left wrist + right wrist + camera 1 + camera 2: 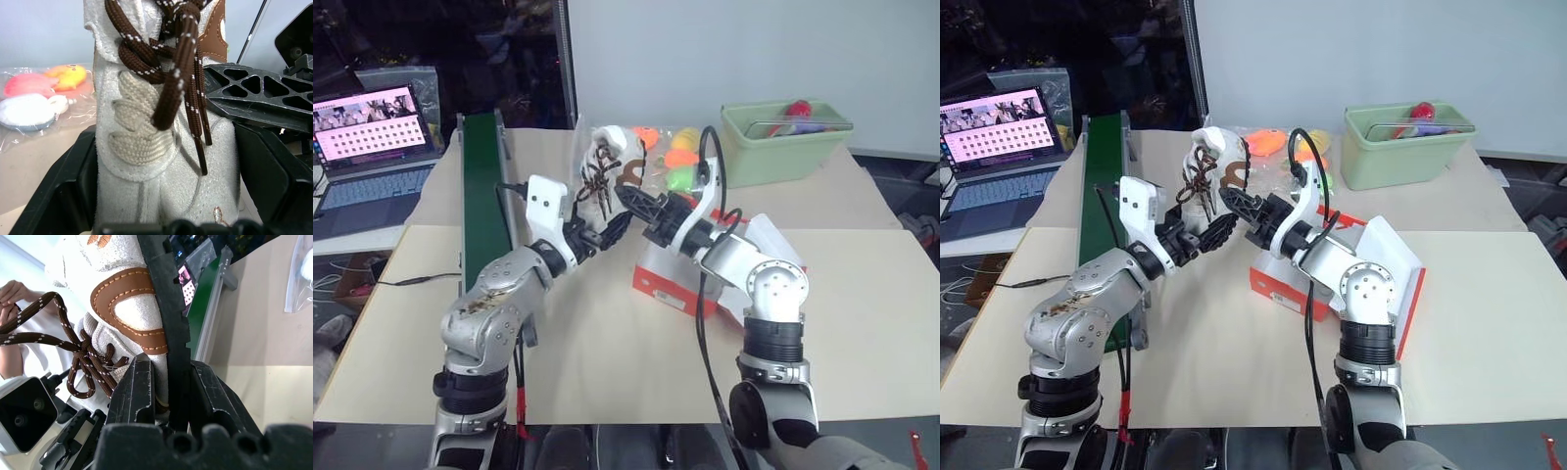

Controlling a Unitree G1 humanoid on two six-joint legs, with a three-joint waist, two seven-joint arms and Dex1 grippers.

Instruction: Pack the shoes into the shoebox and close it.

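Item: shoe (pixel 607 176), white with brown laces, held aloft over the counter (pixel 607 352) between both arms, at roughly 12 o'clock from the robot; shoebox (pixel 671 284) sits at about 1 o'clock, partly behind the right arm.

Risk: mid-handover. The shoe could drop or swing by its toe if the right grip on the sole edge is too shallow; dangling laces could snag on the left fingers.

Left pincer (pixel 1200 233): fingers spread either side of the shoe's upper, pressed against it with no gaps showing, clamping it.

Right pincer (pixel 641 206): fingers pressed together on the shoe's black sole and side wall, pinching it.
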